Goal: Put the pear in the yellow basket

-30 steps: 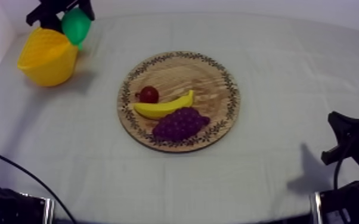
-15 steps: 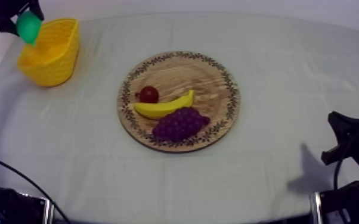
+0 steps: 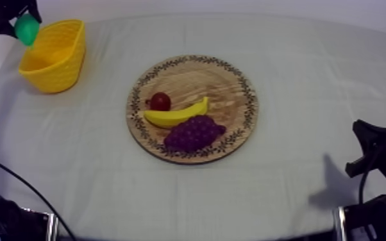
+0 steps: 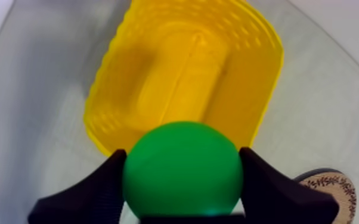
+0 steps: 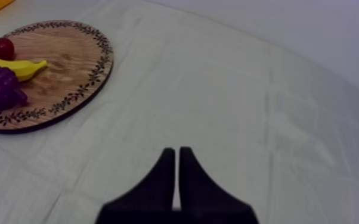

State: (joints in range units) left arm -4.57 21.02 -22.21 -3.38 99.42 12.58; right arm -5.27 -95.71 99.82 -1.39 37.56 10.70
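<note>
So, left gripper (image 4: 182, 156) is clamped round the pear (image 4: 183, 182), held up right by the basket (image 4: 244, 89) rim, not dropped in yet. Right gripper (image 5: 176, 156) has its fingers pressed together, empty, over cloth (image 5: 259, 95) near the board (image 5: 68, 65).

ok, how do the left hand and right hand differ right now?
The left hand is shut on the green toy pear; the right hand is shut on nothing, black fingers together as a wedge. The left hand is at the yellow basket; the right hand hovers high over grey-white cloth. Both have two black fingers.
</note>
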